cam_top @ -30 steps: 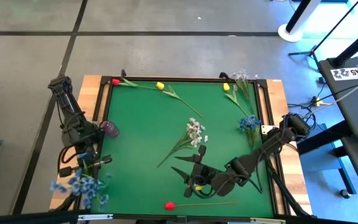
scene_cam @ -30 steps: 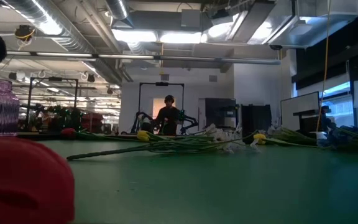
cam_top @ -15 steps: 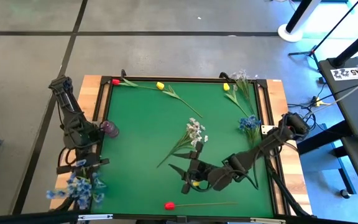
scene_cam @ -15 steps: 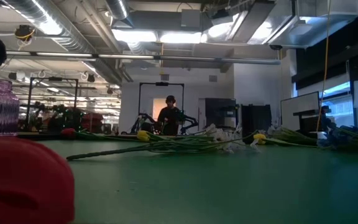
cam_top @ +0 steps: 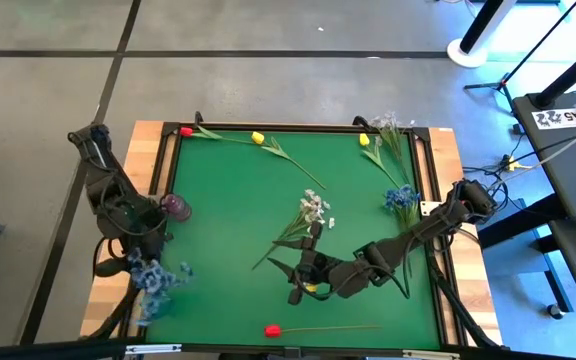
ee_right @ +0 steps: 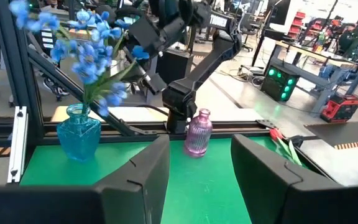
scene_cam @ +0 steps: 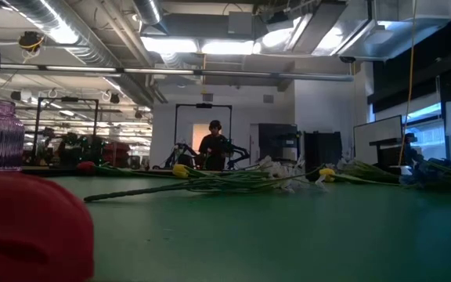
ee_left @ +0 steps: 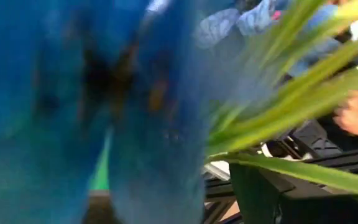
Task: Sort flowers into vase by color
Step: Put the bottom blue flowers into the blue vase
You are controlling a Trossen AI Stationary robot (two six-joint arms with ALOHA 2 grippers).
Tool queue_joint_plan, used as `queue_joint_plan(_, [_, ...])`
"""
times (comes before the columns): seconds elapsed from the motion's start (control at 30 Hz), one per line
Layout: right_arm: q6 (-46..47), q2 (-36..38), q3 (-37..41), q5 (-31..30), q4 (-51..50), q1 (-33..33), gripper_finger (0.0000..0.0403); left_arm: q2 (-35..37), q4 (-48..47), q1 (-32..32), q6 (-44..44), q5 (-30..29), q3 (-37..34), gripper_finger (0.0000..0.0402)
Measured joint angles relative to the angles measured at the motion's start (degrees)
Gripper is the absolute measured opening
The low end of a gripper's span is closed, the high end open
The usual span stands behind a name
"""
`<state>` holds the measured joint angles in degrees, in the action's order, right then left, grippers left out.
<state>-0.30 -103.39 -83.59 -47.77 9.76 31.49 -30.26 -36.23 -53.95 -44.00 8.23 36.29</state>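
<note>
A two-armed robot sorts artificial flowers on a green tabletop (cam_top: 238,190). At about 8 o'clock on the mat, the left tool (cam_top: 140,262) holds a blue blossom cluster (cam_top: 153,280) by its stem, the blooms hanging over a blue glass vase (ee_right: 79,132) at the mat's edge; the stem's lower end sits in the vase's mouth. The left fingers are just loosening on the stem. A pink-purple vase (cam_top: 175,207) stands just beyond, at 9 o'clock.

The right tool (cam_top: 303,272) reaches in from 4 o'clock to the middle of the mat, its two fingers (ee_right: 135,168) spread apart and empty, just beside the stem end of a white blossom cluster (cam_top: 313,210). A yellow tulip (cam_top: 311,290) lies under that arm. A red tulip (cam_top: 273,330) lies at 6 o'clock, another red tulip (cam_top: 186,131) and a yellow one (cam_top: 257,137) at 11 to 12 o'clock, and a second blue cluster (cam_top: 401,197) at 3 o'clock. A person (scene_cam: 214,147) stands far across the room.
</note>
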Motion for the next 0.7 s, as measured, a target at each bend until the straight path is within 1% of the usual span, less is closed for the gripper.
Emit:
queue_joint_plan(0.17, [0.0,0.0,0.0,0.2,-0.1,0.5,0.0170,-1.8,-0.2,0.0,-5.5,0.3,0.4,0.0125])
queue_joint_plan(0.27, [0.0,0.0,0.0,0.2,-0.5,0.9,0.0170,-3.2,0.4,-0.2,-7.1,0.4,0.4,0.0125])
queue_joint_plan(0.43, [0.0,0.0,0.0,-0.1,-0.5,0.8,0.0170,-3.7,-0.5,-1.2,-11.0,3.3,0.4,0.0125])
queue_joint_plan(0.57, [-0.1,0.0,0.0,-0.1,-0.5,0.7,0.0170,-3.5,-0.4,-1.7,-10.7,3.3,0.4,0.0125])
queue_joint_plan(0.7, [-0.2,0.0,0.0,-0.2,-1.1,0.7,0.0170,-2.2,-0.4,-1.7,-4.7,-0.1,0.4,0.0125])
